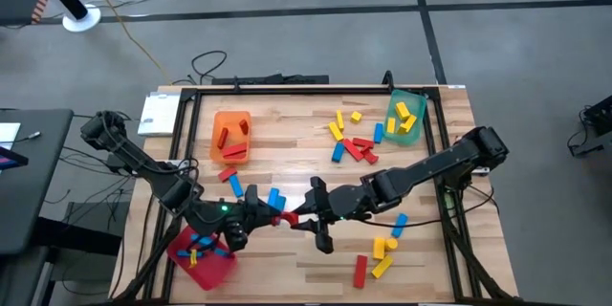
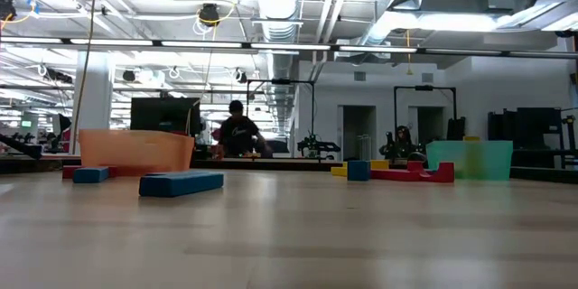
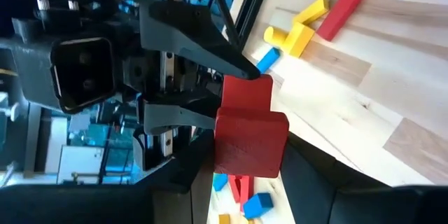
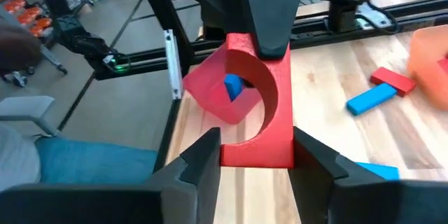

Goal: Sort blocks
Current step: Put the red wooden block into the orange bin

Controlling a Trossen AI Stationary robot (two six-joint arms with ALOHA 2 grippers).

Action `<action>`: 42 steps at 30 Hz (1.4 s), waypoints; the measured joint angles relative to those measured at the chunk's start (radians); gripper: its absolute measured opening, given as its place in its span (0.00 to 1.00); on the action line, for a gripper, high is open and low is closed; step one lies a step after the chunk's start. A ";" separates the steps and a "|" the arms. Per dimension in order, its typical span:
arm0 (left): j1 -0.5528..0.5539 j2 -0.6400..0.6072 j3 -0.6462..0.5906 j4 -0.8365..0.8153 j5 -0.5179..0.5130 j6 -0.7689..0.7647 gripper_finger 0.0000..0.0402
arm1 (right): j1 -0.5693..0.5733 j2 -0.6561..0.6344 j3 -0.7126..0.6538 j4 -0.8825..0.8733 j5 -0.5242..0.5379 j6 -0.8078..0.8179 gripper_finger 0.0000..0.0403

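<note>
A red block [image 1: 282,218] with a half-round cutout hangs above the table's near left part, between my two grippers. My left gripper [image 1: 260,215] reaches in from the left and is shut on one end of the block. My right gripper [image 1: 308,212] reaches in from the right, and its fingers lie against the other end. Below and to the left, a red tray [image 1: 203,256] holds blue blocks. Other red, blue and yellow blocks [image 1: 354,142] lie loose on the table. The low view shows neither gripper. My left gripper holds the red block's left end [image 3: 248,155] between its two fingers, coming nearly level from the table's left. One finger [image 4: 269,14] lies over that end; the other is hidden behind the block. The block is lifted clear of the table. My right gripper has the block's right end [image 4: 255,155] between its two fingers [image 4: 203,161], one against each flat side. It comes from the table's right, slanting slightly down, with its fingers along the block. The block sticks straight out from them, clear of the table.
An orange tray [image 1: 231,136] with red blocks stands at the far left. A green tray [image 1: 405,118] with yellow blocks stands at the far right. Blue blocks [image 1: 275,197] lie just beyond the grippers. More blocks [image 1: 382,249] lie at the near right. A black frame [image 1: 287,91] rims the table.
</note>
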 joint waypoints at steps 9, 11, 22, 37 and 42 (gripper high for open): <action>0.001 -0.012 0.000 -0.195 -0.073 -0.141 0.33 | 0.000 0.000 0.000 -0.127 0.015 0.029 0.54; 0.001 -0.024 0.000 -0.246 -0.081 -0.189 0.33 | 0.001 0.000 0.000 -0.160 0.016 0.030 0.56; 0.172 -0.182 0.000 -0.765 -0.210 -0.661 0.33 | 0.003 0.000 0.000 -0.407 0.089 0.134 0.57; 0.743 -0.274 0.000 -0.982 0.073 -0.965 0.33 | 0.100 0.000 0.000 -0.516 0.112 0.224 0.57; 0.897 -0.222 -0.004 -0.975 0.187 -0.897 0.33 | 0.140 0.000 0.000 -0.521 0.126 0.256 0.57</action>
